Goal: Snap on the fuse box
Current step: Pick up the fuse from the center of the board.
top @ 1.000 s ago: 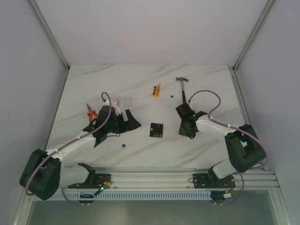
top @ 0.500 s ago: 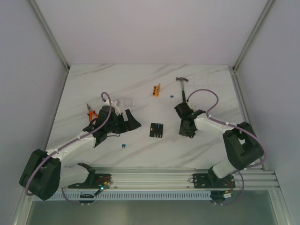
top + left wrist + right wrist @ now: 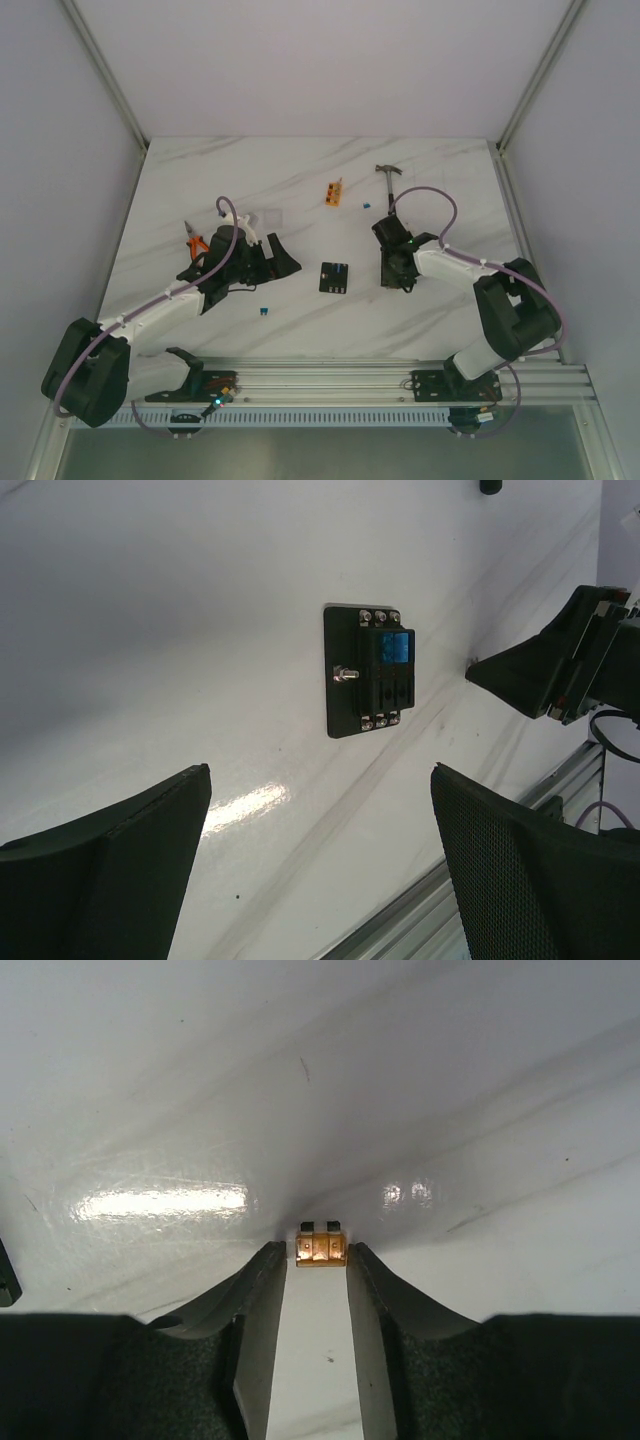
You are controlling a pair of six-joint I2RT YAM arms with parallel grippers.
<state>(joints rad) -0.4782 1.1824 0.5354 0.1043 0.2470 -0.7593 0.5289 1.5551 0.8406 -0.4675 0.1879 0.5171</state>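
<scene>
— Any writing, label or number that you can read here?
— None. The fuse box [image 3: 365, 670] carries blue fuses [image 3: 392, 647] on its top face, but any marking there is too small and blurred to make out.

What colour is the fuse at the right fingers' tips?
Amber-orange fuse; right wrist view shows it best.

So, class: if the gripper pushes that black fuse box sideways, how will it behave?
Probably slides rather than tips: the fuse box lies flat and low on the glossy table. Likely rigid, being moulded plastic with screws.
</scene>
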